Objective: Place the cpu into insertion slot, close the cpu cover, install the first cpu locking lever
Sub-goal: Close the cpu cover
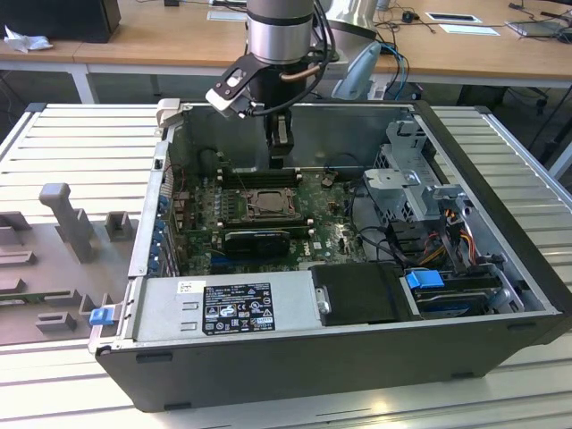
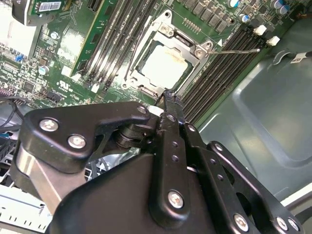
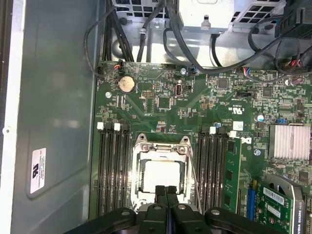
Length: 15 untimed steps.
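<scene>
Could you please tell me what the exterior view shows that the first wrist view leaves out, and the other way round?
The exterior view adds the arm, the power supply and the ridged table. The first wrist view adds a closer look at the cpu, pale inside the cpu cover, and a white sticker on the case wall. Both show the shut gripper by that cover.

Even, diffuse room light from above fills the exterior view. The computer case walls shade its interior, so the motherboard sits darker than the pale slatted table. In both wrist views the cpu top glares almost white. The black gripper shows soft highlights.
</scene>
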Each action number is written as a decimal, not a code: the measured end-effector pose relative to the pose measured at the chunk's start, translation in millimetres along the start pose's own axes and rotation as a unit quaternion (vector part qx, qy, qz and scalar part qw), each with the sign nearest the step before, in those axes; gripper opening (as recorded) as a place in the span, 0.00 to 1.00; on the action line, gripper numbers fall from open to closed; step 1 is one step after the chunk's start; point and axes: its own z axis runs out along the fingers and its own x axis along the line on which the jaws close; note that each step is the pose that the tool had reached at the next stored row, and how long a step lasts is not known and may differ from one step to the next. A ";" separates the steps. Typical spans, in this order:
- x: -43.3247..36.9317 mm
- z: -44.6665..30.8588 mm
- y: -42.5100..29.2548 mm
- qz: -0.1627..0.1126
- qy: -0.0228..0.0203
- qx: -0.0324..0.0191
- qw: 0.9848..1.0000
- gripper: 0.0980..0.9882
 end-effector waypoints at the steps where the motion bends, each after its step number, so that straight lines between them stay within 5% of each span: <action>1: 0.0 0.0 0.0 0.000 0.000 0.000 1.000 0.01; 15: -0.1 -0.5 1.3 0.000 0.000 0.000 1.000 0.01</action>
